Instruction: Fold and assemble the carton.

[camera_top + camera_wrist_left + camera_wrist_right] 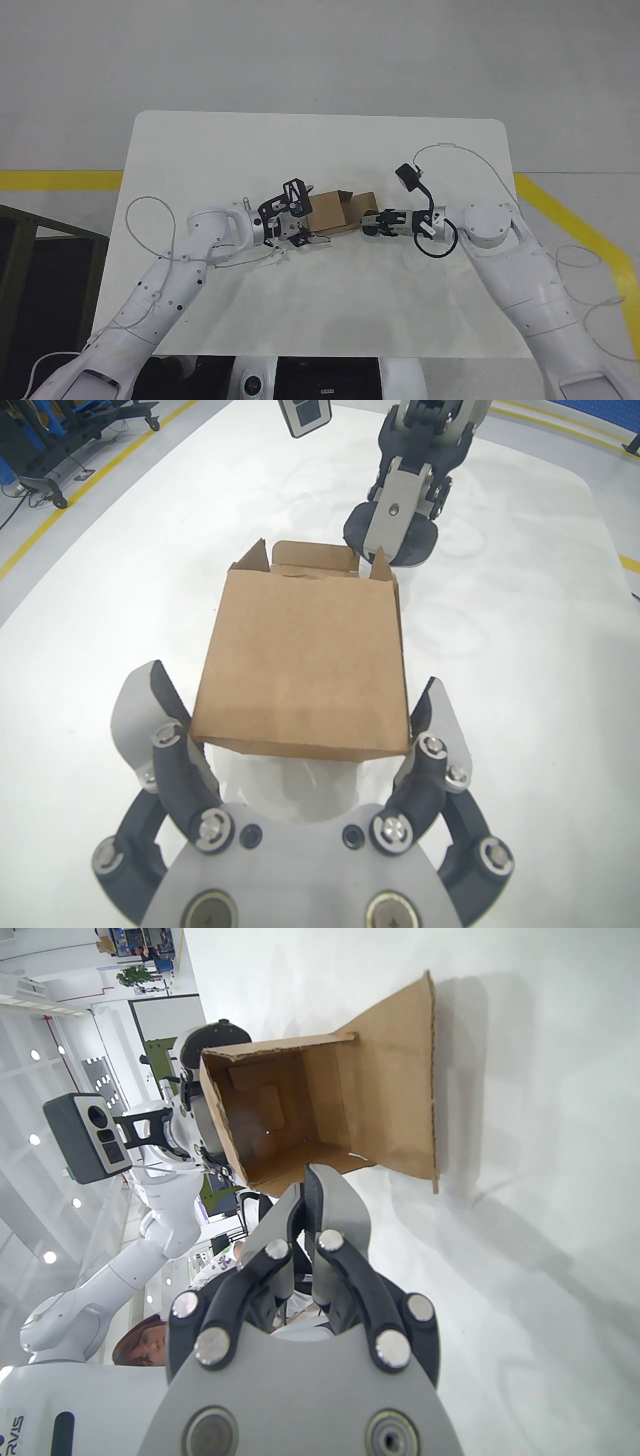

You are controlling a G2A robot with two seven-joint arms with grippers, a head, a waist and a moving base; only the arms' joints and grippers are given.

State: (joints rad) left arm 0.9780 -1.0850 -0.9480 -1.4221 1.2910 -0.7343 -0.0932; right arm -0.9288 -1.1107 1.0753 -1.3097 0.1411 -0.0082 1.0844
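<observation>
clasping carton [304, 620], left gripper [296, 674], right gripper [306, 1178] pinched

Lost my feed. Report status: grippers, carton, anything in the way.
Left gripper clamped on carton, closed end. Right gripper shut, tip at open mouth. Carton on its side, mouth flaps open, one against table.

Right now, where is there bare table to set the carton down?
Bare: the far half of the table beyond the carton, and the near middle strip on the robot's side of it. Crowded: the centre, where the left gripper and right gripper meet the carton.
</observation>
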